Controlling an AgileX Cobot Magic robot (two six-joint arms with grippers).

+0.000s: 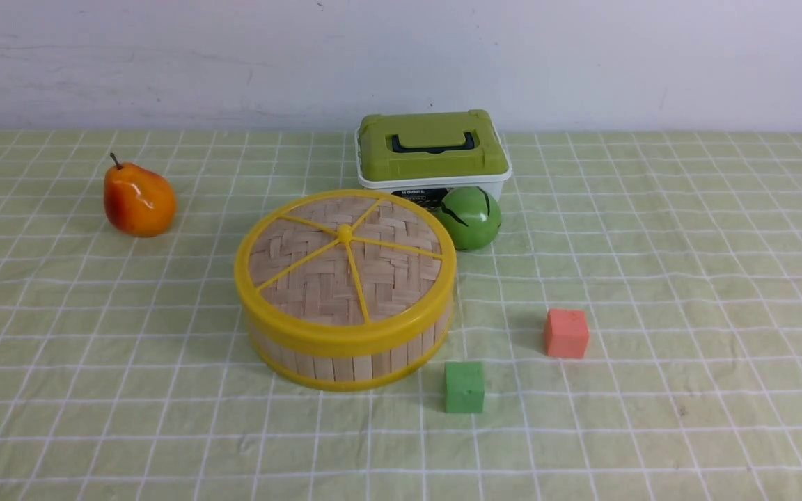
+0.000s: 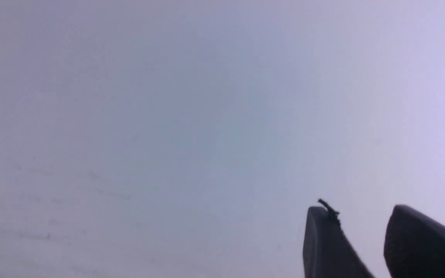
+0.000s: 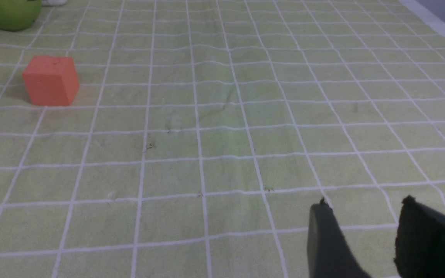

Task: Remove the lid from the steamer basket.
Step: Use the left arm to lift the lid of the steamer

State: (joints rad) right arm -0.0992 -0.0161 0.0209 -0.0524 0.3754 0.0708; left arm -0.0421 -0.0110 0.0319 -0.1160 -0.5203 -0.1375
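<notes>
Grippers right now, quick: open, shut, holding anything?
Left gripper: open, holding nothing.
Right gripper: open, holding nothing, facing the green checked tablecloth.

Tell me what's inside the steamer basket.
Nothing inside can be seen: the lid sits on the steamer basket and covers its whole opening. Only the basket's outer slats show.

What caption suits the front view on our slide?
Woven lid on the steamer basket, with pear, green-lidded box, red cube and green cube nearby.
</notes>
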